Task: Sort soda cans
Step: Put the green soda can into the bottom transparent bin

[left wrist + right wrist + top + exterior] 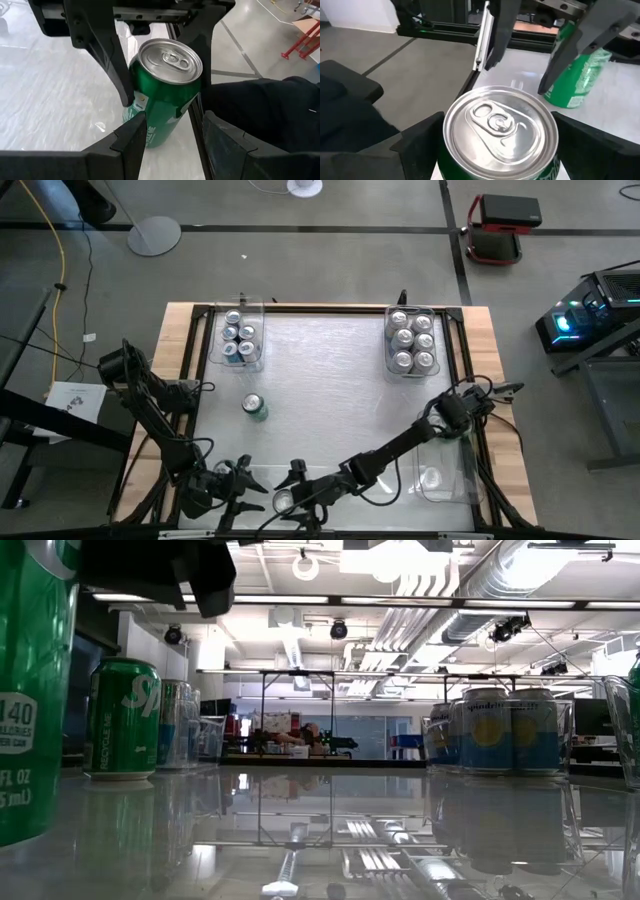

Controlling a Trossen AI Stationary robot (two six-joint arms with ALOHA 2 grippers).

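Observation:
A green soda can (283,502) with a silver top stands at the table's near edge, close in the low view (30,690). My right gripper (500,125) reaches in from the right and is shut on it. My left gripper (515,80) holds that can between its fingers. A second green can (255,407) stands upright on its base on the left side of the table. Several cans fill the far left bin (263,350) and the far right bin (440,330). My right gripper pinches the green can's side wall (134,102) between its two fingers, one on each side, a little below the rim. The fingers come slanting down from the table's right. The can is upright, its base at the table top; whether it rests there I cannot tell.
A clear bin (462,480) at the near right holds one can (432,477). The black frame rail runs along the near edge right beside both grippers. Open table lies between the second green can and the two far bins.

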